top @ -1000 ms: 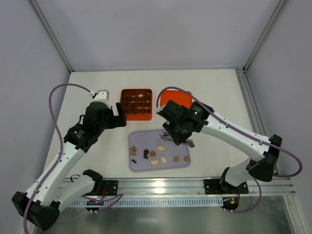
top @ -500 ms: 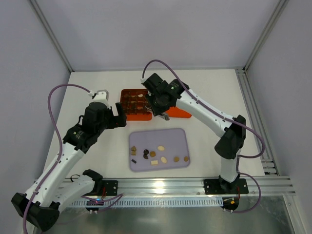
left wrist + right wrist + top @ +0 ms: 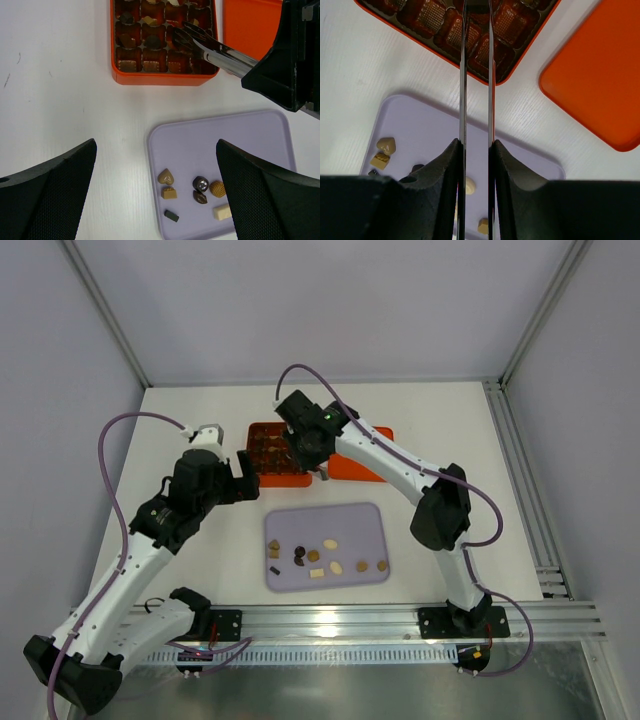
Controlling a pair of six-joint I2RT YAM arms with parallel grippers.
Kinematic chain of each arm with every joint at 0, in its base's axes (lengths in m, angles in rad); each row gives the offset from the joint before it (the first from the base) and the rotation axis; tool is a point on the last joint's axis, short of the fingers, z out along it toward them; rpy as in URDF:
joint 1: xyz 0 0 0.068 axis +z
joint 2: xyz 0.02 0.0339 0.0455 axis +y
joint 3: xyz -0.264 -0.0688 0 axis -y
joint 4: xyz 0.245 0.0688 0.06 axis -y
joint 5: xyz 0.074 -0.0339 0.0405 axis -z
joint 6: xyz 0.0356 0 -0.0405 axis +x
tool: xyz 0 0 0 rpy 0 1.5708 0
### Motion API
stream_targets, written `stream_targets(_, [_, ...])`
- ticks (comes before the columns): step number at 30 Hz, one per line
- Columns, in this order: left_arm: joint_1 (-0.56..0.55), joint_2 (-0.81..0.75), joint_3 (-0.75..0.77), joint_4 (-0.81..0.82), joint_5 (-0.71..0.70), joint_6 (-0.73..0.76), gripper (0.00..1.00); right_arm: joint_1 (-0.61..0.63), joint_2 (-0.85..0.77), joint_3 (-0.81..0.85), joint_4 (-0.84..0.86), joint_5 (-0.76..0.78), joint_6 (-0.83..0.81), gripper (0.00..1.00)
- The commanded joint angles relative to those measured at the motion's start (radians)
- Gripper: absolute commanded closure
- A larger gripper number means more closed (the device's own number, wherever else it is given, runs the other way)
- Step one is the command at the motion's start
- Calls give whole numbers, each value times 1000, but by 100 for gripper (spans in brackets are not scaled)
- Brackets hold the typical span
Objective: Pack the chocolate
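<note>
The left wrist view shows the right gripper (image 3: pixel 184 34), tips narrowly parted, over the orange gridded box (image 3: pixel 165 79). Its own view crops the tips, so whether they pinch anything I cannot tell. The left gripper (image 3: pixel 247 476) gapes empty. Bite-size chocolate (image 3: pixel 200 184) sits in the box and on the lilac tray (image 3: pixel 240 140).

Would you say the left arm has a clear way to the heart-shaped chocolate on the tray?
Probably yes: the left pincer hangs open beside the tray, nothing stands between it and the heart-shaped chocolate, and the right pincer is over the orange box.
</note>
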Motion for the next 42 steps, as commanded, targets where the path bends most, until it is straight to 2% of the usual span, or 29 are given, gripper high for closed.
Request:
stream_targets(1, [7,-12,-3,33,-2,1,0,-5,-13,52,41,3,-2,69])
stream_targets(15, [7,-14,-2,33,1,1,0,-5,-13,63,41,-11,0,55])
stream_targets(20, [7,-12,-2,33,0,1,0,-5,-13,83,26,-6,0,55])
stream_targets(27, [7,-12,-2,33,-2,1,0,-5,-114,53,-8,34,14,56])
stream_targets(36, [7,-18,-2,33,1,1,0,-5,-516,-329,-83,55,81,56])
stream_targets(40, [7,-17,-2,33,4,1,0,8,-679,-545,-166,11,142,56])
stream_targets(42, [7,-15,-2,33,8,1,0,34,-752,-599,-221,16,169,56])
